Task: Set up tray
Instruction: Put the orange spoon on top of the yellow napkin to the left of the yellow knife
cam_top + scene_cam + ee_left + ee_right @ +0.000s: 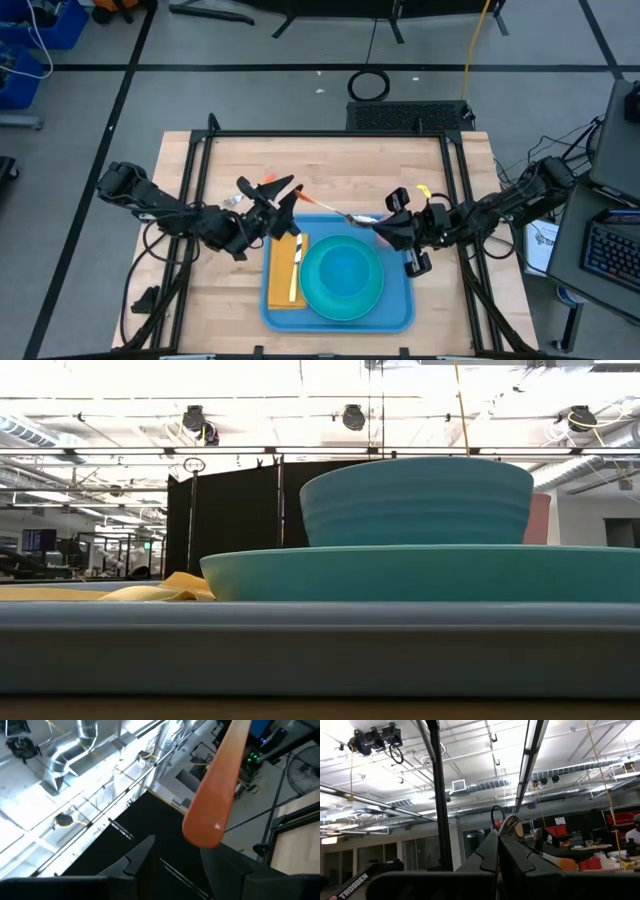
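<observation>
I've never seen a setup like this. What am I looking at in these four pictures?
Two robot arms work at a wooden table. One camera looks down from above, one sits at table height, one rides on each wrist. On the table lies a blue tray holding a yellow napkin, a teal plate and a bowl. The right tool is shut on an orange-handled spoon; the left tool stands open at the handle's end.

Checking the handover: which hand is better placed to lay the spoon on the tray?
Right, probably: the right hand grips the spoon at the tray's edge; the left hand is open.
</observation>
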### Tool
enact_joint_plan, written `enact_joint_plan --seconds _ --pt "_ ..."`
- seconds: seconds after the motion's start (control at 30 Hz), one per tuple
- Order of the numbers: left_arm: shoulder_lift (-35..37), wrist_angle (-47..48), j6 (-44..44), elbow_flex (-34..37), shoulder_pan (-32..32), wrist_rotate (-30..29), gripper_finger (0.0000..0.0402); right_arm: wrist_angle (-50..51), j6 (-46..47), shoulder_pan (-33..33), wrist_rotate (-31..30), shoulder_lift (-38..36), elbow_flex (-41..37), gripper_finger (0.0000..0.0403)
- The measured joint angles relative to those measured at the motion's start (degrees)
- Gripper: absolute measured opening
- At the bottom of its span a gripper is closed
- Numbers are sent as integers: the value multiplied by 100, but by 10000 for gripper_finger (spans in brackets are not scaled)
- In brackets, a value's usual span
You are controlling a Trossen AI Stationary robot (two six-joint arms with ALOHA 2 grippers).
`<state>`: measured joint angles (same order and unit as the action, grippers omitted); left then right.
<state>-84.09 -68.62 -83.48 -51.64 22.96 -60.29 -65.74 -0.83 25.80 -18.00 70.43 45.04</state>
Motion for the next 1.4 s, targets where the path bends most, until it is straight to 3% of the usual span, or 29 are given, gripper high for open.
enact_joint_plan --seconds 0.3,0.57,0.97,1.4 --pt "0 117 -61 0 33 550 159 -3 38 -72 -278 0 0 0" --pt "0 262 19 0 -42 374 156 49 394 -259 -250 0 0 0" --pt "-4 789 165 2 -125 368 75 102 763 -376 6 35 0 0" --pt "-4 865 306 2 -264 293 91 79 911 -376 168 162 0 0"
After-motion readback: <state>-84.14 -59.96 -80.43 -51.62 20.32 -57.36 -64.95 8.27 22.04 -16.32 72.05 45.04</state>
